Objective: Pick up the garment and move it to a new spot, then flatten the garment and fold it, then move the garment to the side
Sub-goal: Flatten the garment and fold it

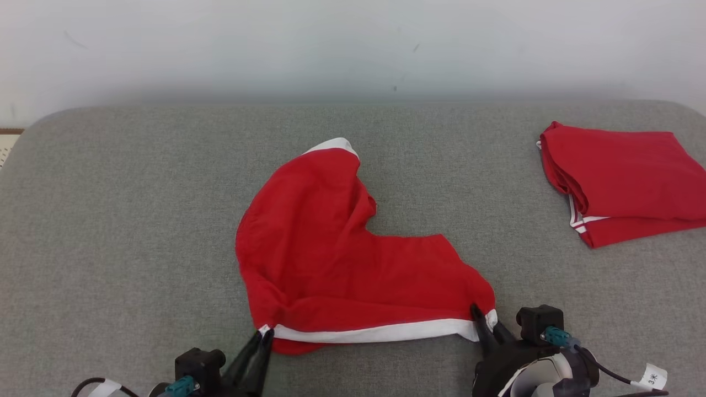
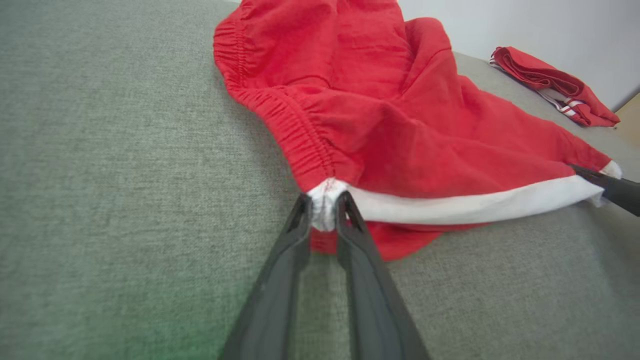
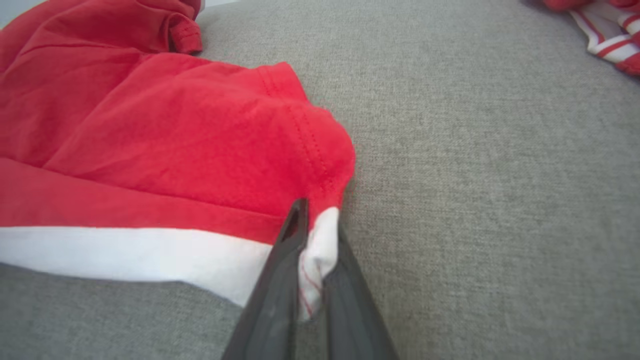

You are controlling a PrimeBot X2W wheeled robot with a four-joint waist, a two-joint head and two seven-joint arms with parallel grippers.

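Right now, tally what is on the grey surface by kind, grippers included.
Red garments: 2, the spread garment and the folded garment
Grippers: 2, the left gripper and the right gripper, each pinching a near corner of the spread garment
Total: 4

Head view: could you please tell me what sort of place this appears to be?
Probably an indoor garment-folding workstation: a wide grey fabric-covered surface against a plain white wall, a loose red garment spread on it, and a second garment lying folded at its right.
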